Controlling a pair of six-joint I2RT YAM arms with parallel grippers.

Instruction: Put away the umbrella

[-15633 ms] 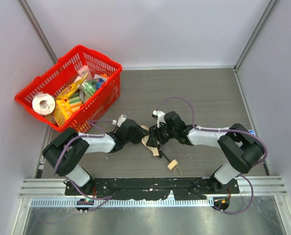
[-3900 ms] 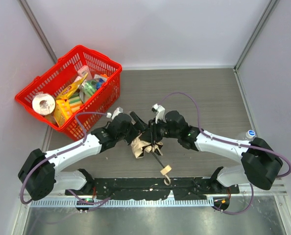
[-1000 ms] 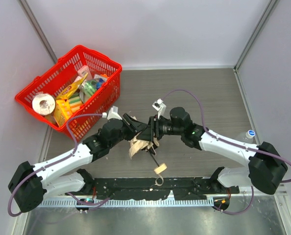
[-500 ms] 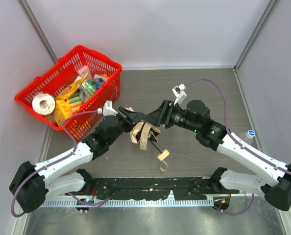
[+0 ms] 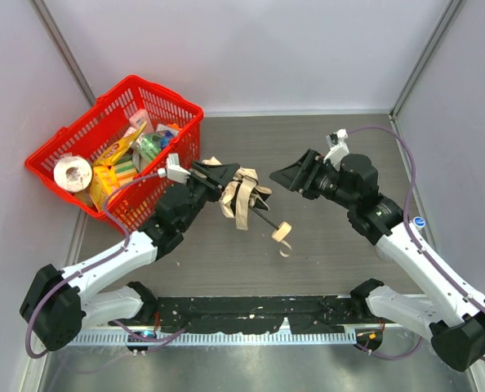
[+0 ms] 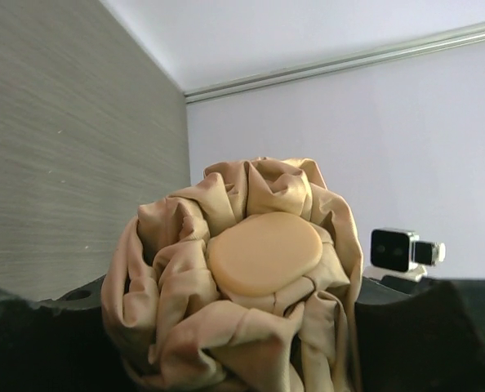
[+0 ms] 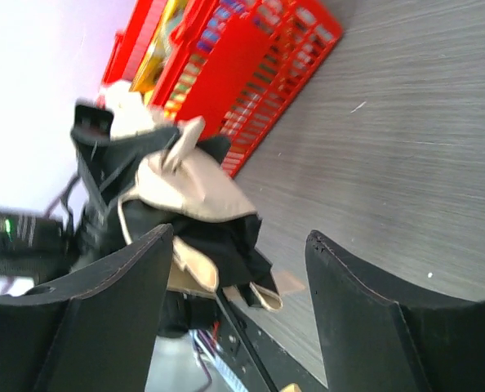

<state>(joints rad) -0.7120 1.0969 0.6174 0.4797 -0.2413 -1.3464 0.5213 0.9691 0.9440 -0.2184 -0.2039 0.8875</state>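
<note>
The umbrella (image 5: 241,194) is a bunched beige bundle held above the table, its black shaft slanting down to the tan handle (image 5: 282,231) with a cord loop. My left gripper (image 5: 218,174) is shut on the fabric end, close to the red basket (image 5: 157,86). In the left wrist view the crumpled umbrella (image 6: 263,253) and its round tan cap fill the space between my left gripper's (image 6: 242,335) black fingers. My right gripper (image 5: 295,176) stands open to the right of the umbrella, apart from it. The right wrist view shows the umbrella (image 7: 195,192) beyond my open right gripper (image 7: 238,278).
The red basket (image 7: 251,57) at the back left holds a paper roll (image 5: 72,174) and several packets. A small blue-capped bottle (image 5: 419,221) stands by the right wall. Pale walls close in the table on the left, back and right.
My right gripper has drawn back to the right. My left arm has carried the umbrella up and back, nearer the basket.
</note>
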